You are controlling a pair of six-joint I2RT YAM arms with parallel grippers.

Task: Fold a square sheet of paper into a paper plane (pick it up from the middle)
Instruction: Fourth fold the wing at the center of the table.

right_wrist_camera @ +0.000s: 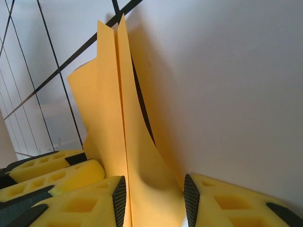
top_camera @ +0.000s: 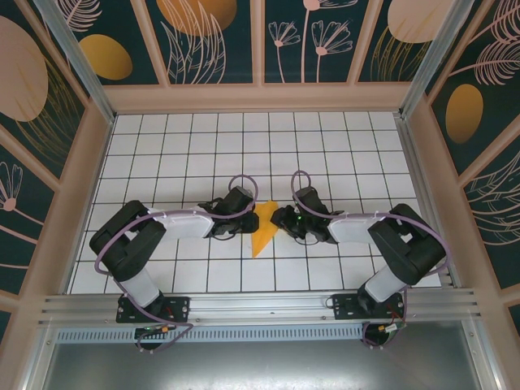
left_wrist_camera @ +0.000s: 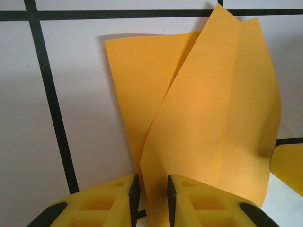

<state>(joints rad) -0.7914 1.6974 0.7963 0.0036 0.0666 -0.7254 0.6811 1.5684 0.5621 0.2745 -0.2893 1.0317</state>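
White gridded counter (top_camera: 162, 154) here, black lines across it, boxed in by dark walls (top_camera: 215, 41) painted with leaves and orange ovals. Both arms are folded low with elbows out. Their wrists turn inward, so the left end effector (top_camera: 249, 218) and the right end effector (top_camera: 281, 218) face each other nose to nose. Right between them sits the square sheet of paper (top_camera: 263, 234), creased into a pointed wedge, its tip reaching back from the fingertips toward the arm bases.

From the left wrist, the jaws are nearly together and a raised flap of the paper runs down between the pads (left_wrist_camera: 134, 191). Whether they actually bite it, I can't tell. From the right wrist, the jaws stand wider, straddling the upright fold, which lies against one pad. A real grip there is unclear too. The wedge's lower edge is cut off at the bottom of both wrist views.
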